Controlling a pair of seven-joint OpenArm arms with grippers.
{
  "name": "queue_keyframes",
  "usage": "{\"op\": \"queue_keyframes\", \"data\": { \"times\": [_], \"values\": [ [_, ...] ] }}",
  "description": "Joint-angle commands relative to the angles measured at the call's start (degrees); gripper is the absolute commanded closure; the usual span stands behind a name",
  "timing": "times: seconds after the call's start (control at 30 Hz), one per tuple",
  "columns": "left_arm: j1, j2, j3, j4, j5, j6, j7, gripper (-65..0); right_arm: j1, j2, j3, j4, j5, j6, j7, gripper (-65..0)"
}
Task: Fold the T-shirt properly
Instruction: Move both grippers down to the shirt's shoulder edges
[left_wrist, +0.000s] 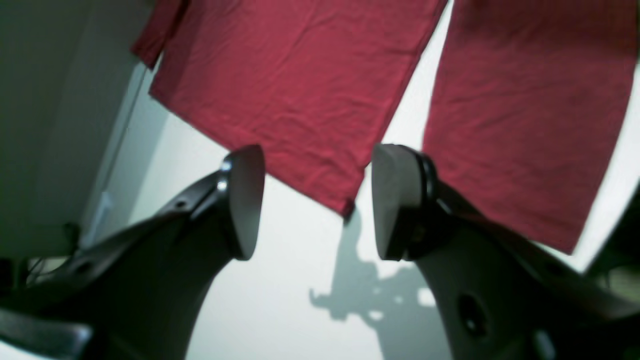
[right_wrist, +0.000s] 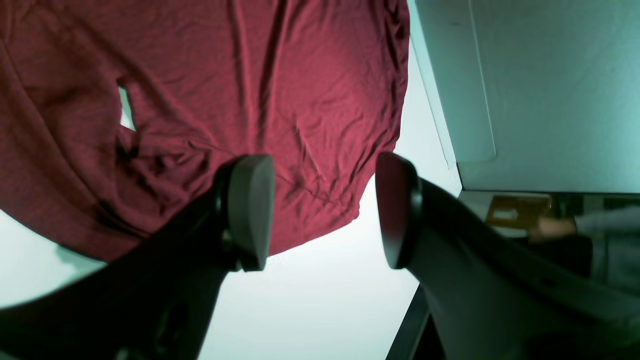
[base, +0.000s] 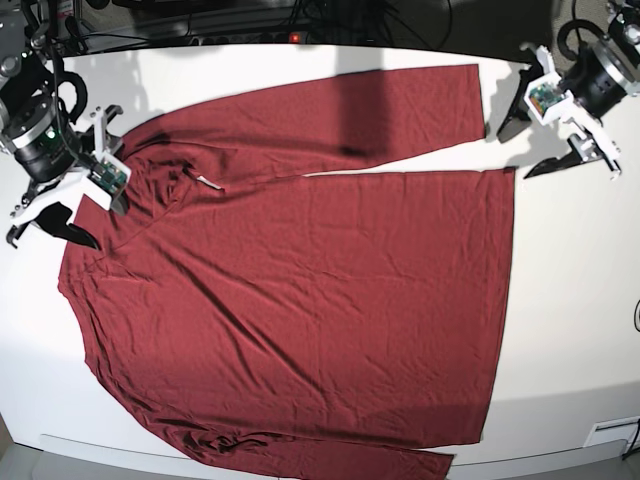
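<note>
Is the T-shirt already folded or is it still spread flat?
Spread, not folded. In the base view the T-shirt lies open on the table, one sleeve stretched along the far edge, with no part of the body doubled over.

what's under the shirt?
Only the white table shows around the shirt, which lies spread flat on it. Whatever the cloth covers can't be seen. No bulge stands out; the upper sleeve also lies on bare table.

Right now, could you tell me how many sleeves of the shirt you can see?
2: one sleeve lies along the table's far edge, the other sleeve along the near edge, partly cut off.
</note>
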Motion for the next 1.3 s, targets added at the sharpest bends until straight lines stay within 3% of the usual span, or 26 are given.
{"op": "queue_keyframes", "data": {
  "times": [0.0,0.17,0.23,0.27,0.33,0.43,0.5,0.77,0.97,1.17,1.27],
  "values": [
    [-0.98,-0.72,-0.52,0.61,1.33,0.83,0.22,-31.9,0.20,0.81,0.48,0.92,-0.09,-0.50,0.74,-32.6],
    [-5.64,-0.70,4.15,-4.79,2.29,0.98,-1.05,-31.9,0.20,0.79,0.48,0.92,0.09,-0.28,0.74,-32.6],
    [-8.02,-0.70,9.18,-8.76,7.69,1.18,-1.05,-31.9,0.20,0.79,0.48,0.92,0.09,-0.28,0.72,-32.6],
    [-9.38,-0.70,11.96,-11.04,10.60,2.29,-1.01,-31.9,0.20,0.79,0.48,0.92,0.09,-0.28,0.72,-32.6],
    [-11.91,-0.68,17.22,-15.37,15.67,7.74,-0.33,-31.9,0.20,0.79,0.48,0.92,0.09,-0.28,0.72,-32.6],
    [-15.19,-0.70,22.84,-19.04,18.29,13.57,5.31,-31.9,0.20,0.79,0.48,0.92,0.09,-0.28,0.70,-32.6],
    [-16.72,-0.70,24.74,-20.15,19.98,13.97,7.98,-31.9,0.20,0.79,0.48,0.92,0.09,-0.28,0.66,-32.6],
    [-20.24,-0.72,25.27,-21.29,21.24,14.36,7.98,-31.9,0.20,0.76,0.48,0.92,0.11,-0.28,0.26,-32.6],
    [-20.26,-0.55,25.29,-24.63,19.39,13.29,4.66,-31.9,0.20,0.79,0.48,0.92,0.11,-0.28,0.28,-32.6],
    [-21.46,4.15,25.29,-29.88,19.34,13.29,2.89,-31.9,0.20,0.79,0.48,0.92,0.11,-0.31,0.26,-32.6],
    [-21.64,4.42,25.29,-31.10,19.63,13.29,3.32,-31.9,0.20,0.79,0.48,0.92,0.11,-0.31,0.26,-32.6]
  ]
}}
